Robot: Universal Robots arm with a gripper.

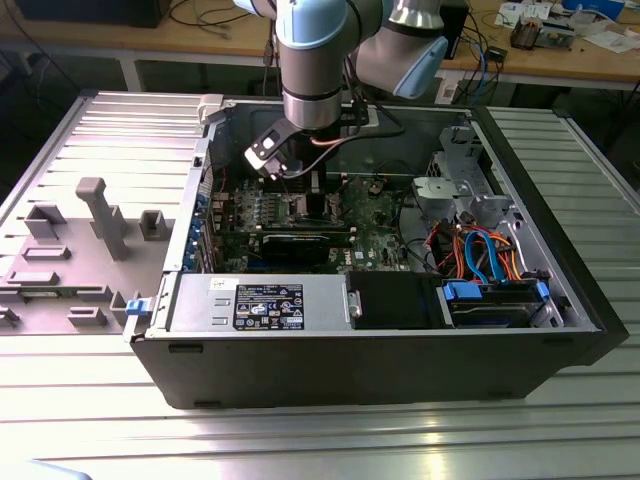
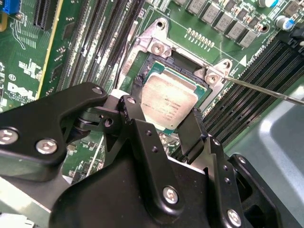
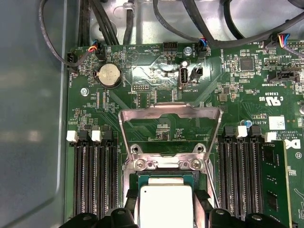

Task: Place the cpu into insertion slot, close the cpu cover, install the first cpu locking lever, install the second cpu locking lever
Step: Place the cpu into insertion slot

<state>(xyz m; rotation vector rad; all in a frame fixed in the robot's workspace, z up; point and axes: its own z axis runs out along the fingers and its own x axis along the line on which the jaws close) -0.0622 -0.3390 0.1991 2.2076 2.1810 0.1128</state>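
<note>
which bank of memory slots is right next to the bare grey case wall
The memory slot bank on the same side of the cpu as the coin battery, edging the case wall; the other bank borders a green card.

Open computer on the workshop bench: a ribbed, silvery metal bench [image 1: 400, 445] carries a black computer case [image 1: 380, 370] lying on its side with its top panel off. On the exterior view's left, a grey fixture plate [image 1: 60, 290] with upright blocks rests just beside the case.

Pale blue-and-silver arm [image 1: 315, 60] carries a black, silver-screwed pincer [image 2: 161, 114].
</note>
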